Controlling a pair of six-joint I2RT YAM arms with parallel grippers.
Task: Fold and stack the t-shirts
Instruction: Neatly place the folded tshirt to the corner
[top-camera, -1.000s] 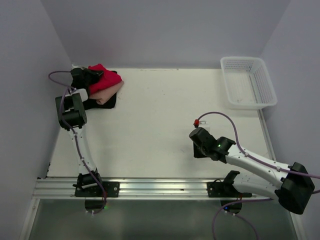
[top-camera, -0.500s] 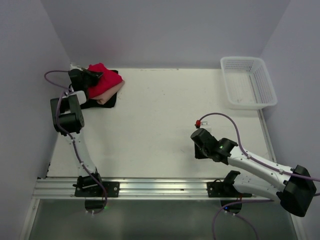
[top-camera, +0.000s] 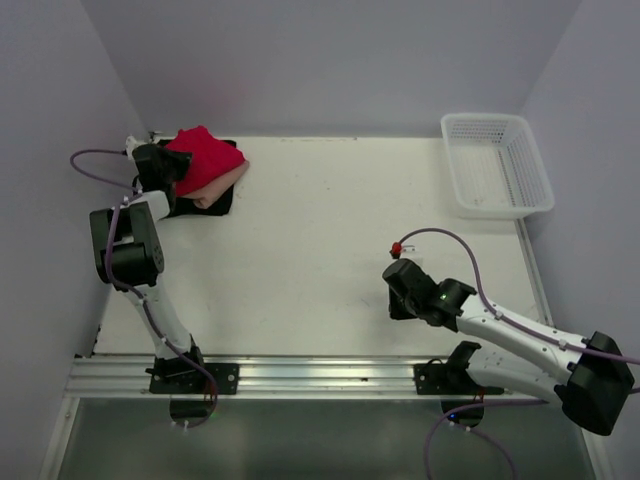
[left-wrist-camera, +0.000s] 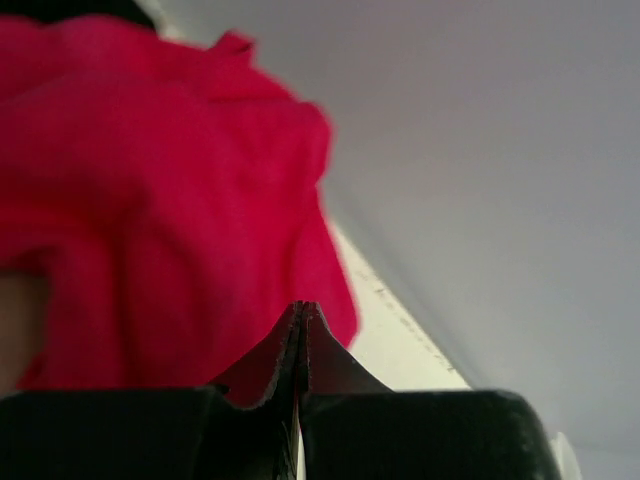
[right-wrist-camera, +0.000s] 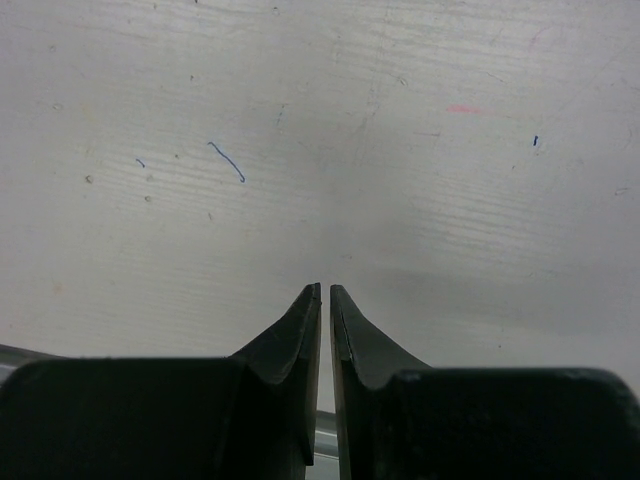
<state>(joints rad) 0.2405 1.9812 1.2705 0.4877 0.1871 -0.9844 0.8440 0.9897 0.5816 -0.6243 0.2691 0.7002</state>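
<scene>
Top external view is showing the three t-shirts piled well apart from the white basket (top-camera: 497, 163), on the opposite side of the bench (top-camera: 330, 250): red shirt (top-camera: 205, 160) lying on top, salmon-pink shirt (top-camera: 218, 188) under it, black shirt (top-camera: 218, 208) at the bottom. Left jaws are moving, shut, in the air above the pile's side farthest from the basket, gripping nothing visible, probably tidying the stack. Right jaws, almost touching and empty, are hovering over bare bench nearer the basket, likely parked out of the way
</scene>
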